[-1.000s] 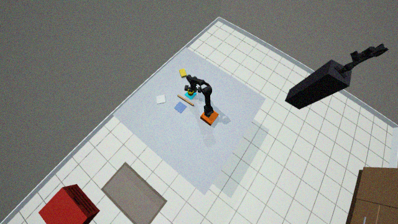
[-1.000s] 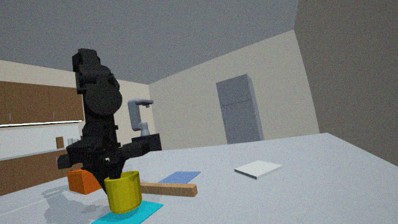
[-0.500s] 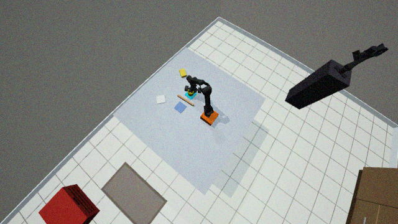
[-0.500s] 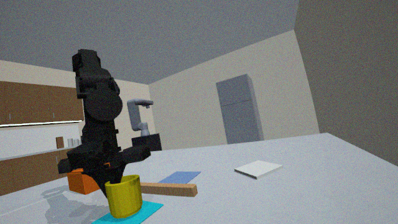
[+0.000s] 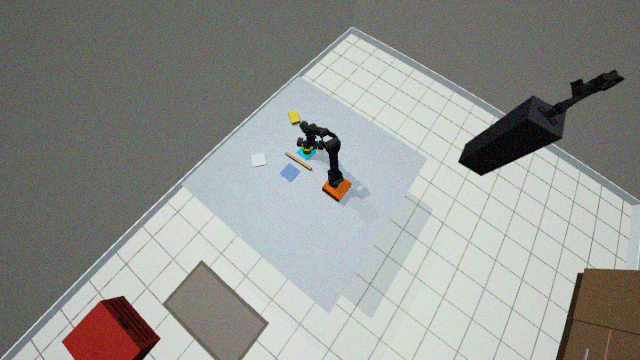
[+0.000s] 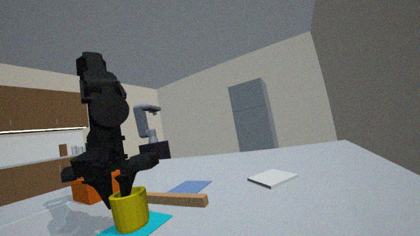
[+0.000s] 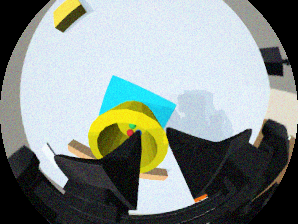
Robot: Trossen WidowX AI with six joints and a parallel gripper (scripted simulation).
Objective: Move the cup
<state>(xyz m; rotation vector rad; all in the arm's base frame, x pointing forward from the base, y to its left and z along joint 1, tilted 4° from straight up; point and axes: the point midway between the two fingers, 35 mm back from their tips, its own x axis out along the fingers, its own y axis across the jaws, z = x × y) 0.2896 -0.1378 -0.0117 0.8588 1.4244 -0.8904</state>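
1. Cup (image 6: pixel 129 210): yellow, upright, standing on the cyan pad (image 6: pixel 157 220). In the wrist view the cup (image 7: pixel 131 137) sits over the near corner of the pad (image 7: pixel 129 96).
2. Marbles (image 7: pixel 131 131): small red and green specks low inside the cup; count not readable.
3. Gripper (image 6: pixel 115 193): pointing down over the cup. Jaws partly parted, straddling the cup wall; one finger (image 7: pixel 127 165) dips inside the rim, the other finger (image 7: pixel 200 156) stands outside, with a sliver of table showing between it and the cup. Fingers are loosened, not clamped; nothing is gripped.
4. Arm (image 5: pixel 331 152): black, rising from an orange base (image 5: pixel 336 189) and bending over toward the cup (image 5: pixel 307 148).
5. Blue pad (image 6: pixel 189 186): flat on the table (image 6: pixel 328 196), beyond the wooden bar (image 6: pixel 177 199), apart from the cup.
6. Wooden bar lies between the two pads; its near end passes just behind the cup.
7. White tile (image 6: pixel 273 177): flat, well apart to the right of the bar.
8. Yellow block (image 5: pixel 294 117): on the table on the far side of the gripper from the base, well apart from the cup.
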